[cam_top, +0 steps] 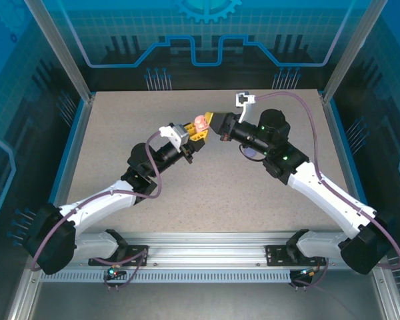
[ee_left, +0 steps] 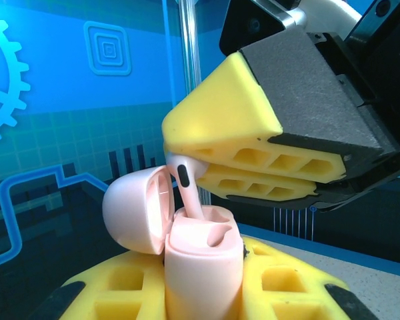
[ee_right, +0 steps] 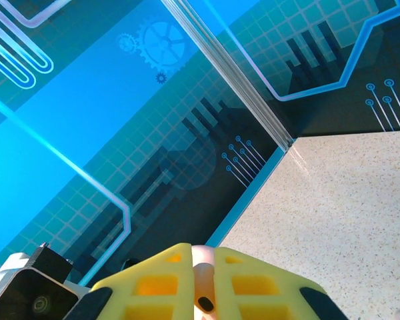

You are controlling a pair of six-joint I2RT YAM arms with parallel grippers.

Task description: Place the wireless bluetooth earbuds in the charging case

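Just above centre in the overhead view, over the bench (cam_top: 220, 193), my left jaws are clamped on the pink case (ee_left: 203, 267), whose lid (ee_left: 137, 210) hangs open to the left. My right jaws are pinched together on one pink earbud (ee_left: 187, 190). Its stem dips into the case's well at lower centre of the left wrist view.

As I judge it, the stem looks slightly tilted, so pushing on could jam it against the well's rim or lever the case out of my left grip. The bud is tiny and smooth, so the soft-looking pads (ee_left: 227, 133) may let it twist or pop free. Letting go too early could leave it perched, then tumbling to the bench. The right pads also sit close to the lid and could knock it.

The case is glossy, rounded plastic. The pads are yellow wedges with hollow cells. The bench is speckled and matte.
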